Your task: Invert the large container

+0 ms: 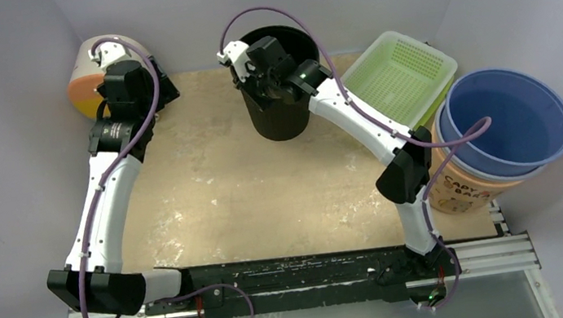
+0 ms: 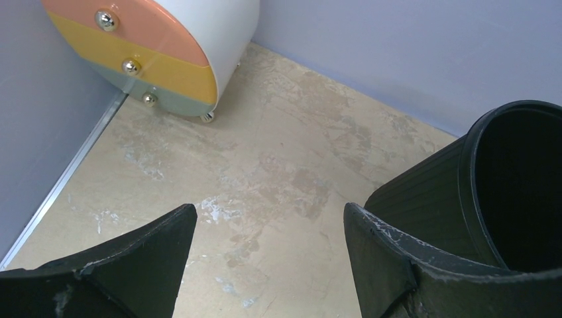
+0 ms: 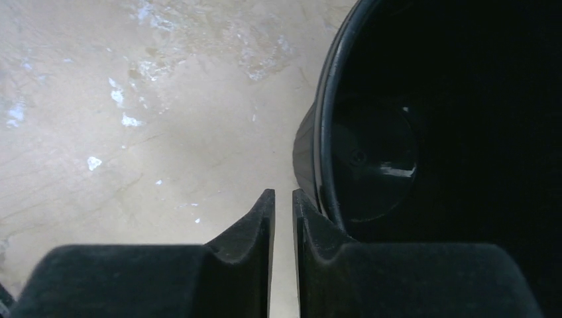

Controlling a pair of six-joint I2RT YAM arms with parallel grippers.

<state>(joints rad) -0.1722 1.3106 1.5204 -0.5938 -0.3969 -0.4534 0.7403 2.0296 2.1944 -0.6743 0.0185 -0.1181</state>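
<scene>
The large container is a black bucket [image 1: 281,118] that stands upright, mouth up, at the back middle of the table. It also shows in the left wrist view [image 2: 510,179] and in the right wrist view [image 3: 397,132], where its dark inside and bottom are visible. My right gripper [image 1: 254,87] [image 3: 283,195] is just outside the bucket's left rim, its jaws almost together with nothing between them. My left gripper [image 1: 159,93] [image 2: 268,212] is open and empty over bare table at the back left, to the left of the bucket.
A pastel rounded drawer box [image 1: 87,78] [image 2: 166,46] sits in the back left corner. A green mesh basket [image 1: 403,77] is right of the bucket. A blue tub [image 1: 503,117] is stacked in a beige bucket [image 1: 463,188] at the right edge. Walls close in behind.
</scene>
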